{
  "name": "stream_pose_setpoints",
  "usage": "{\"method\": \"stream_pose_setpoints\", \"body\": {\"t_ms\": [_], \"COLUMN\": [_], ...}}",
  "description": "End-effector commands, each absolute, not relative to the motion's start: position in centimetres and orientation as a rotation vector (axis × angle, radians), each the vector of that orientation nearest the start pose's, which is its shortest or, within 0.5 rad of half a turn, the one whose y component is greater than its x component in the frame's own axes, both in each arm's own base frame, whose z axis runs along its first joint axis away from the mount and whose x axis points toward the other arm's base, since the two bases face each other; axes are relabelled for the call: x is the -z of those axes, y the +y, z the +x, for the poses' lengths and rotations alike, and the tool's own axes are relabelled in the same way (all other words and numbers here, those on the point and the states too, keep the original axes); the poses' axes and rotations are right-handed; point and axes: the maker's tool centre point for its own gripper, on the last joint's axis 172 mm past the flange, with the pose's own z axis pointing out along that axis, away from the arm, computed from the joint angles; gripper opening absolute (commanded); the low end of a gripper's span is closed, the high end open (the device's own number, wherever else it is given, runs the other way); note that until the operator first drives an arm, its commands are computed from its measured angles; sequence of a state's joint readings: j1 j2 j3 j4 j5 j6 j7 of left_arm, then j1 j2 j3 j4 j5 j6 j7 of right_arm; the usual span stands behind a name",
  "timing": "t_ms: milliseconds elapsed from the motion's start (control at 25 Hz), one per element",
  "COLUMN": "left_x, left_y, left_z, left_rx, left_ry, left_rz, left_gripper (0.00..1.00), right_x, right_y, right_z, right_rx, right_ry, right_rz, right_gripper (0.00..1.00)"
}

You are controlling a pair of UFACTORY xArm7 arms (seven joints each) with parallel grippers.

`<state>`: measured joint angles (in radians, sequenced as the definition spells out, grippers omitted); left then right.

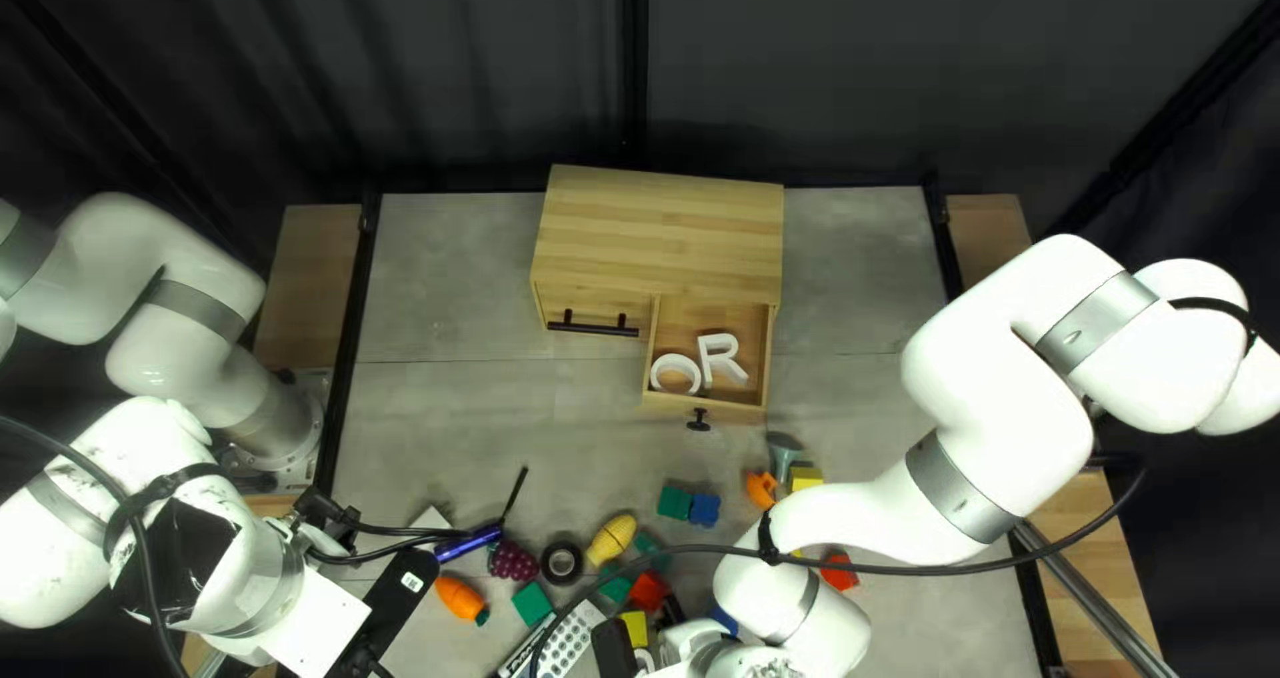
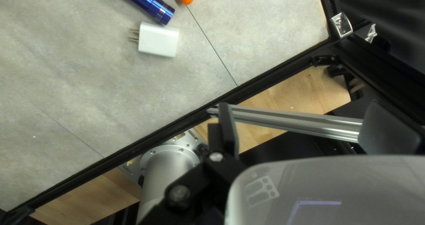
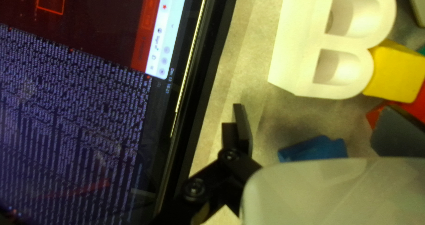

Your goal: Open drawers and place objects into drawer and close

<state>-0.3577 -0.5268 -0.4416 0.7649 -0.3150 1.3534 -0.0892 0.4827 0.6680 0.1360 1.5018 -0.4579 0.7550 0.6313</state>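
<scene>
Placing step — white B (image 3: 301, 52) likely to be grasped by right gripper (image 3: 314, 112), fingers apart, for open drawer (image 1: 727, 410); left gripper (image 2: 300, 104) also spread.

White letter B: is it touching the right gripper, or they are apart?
Apart. The right wrist view shows the right gripper open, with a visible gap between each of its fingers and the white letter B.
</scene>
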Motion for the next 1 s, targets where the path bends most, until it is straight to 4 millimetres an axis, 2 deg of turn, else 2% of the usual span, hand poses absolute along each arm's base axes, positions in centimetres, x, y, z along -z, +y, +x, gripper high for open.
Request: {"method": "stream_pose_setpoints", "body": {"t_ms": [40,1000], "left_x": [-23.59,-23.59], "left_y": [-26.33,-26.33], "left_z": [18.01,18.01], "left_rx": [-0.193,-0.193], "left_ry": [0.881,0.881], "left_rz": [-3.053,-3.053], "left_gripper": [1.00,1.00], "right_x": [-4.16,-4.35], "right_y": [32.71,33.17], "right_z": [55.38,55.02], "right_rx": [0.338,0.331], "right_ry": [-0.454,-0.438], "right_rz": [-3.236,-3.240], "right_gripper": [1.00,1.00]}}
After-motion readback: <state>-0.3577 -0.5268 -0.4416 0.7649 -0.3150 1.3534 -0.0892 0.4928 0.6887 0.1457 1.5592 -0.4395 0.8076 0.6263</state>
